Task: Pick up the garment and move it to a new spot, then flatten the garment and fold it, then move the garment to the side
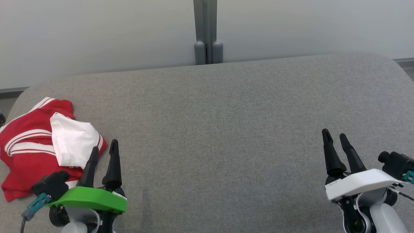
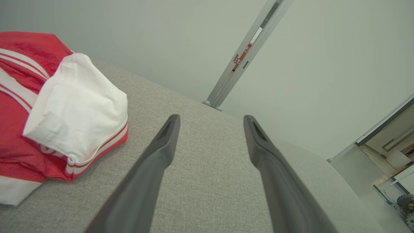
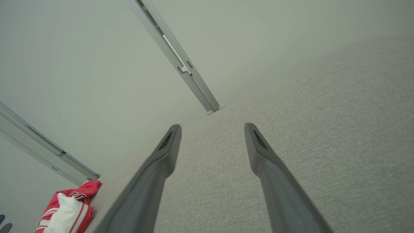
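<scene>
Left pincer (image 1: 104,145), green-capped, at 7 o'clock in the head view: fingers apart, holding nothing, tips pointing toward 12 o'clock above the grey cloth-covered table (image 1: 226,129). In its own wrist view, bare table cloth shows between the two fingers. Right pincer (image 1: 334,134), white-capped, at 5 o'clock: fingers likewise apart and empty, over bare table, well apart from the work.

Garment (image 1: 29,139): a crumpled red piece with white stripes and a white panel turned up on top, heaped near the table's left edge at about 8 o'clock in the head view. It lies at 10 o'clock from the left pincer, just beside the fingertips. The nearer fingertip does not touch the white panel. A pale partition with a grey post (image 1: 207,32) stands at 12 o'clock beyond the far edge.

Step in hand, by judgement: the first, picking up the garment, with the grasp not yet made. The next move calls for the left pincer to swing toward 10 o'clock, descend over a raised fold, and clamp enough cloth to lift the heap toward the table's open middle, where both pincers can reach it.
</scene>
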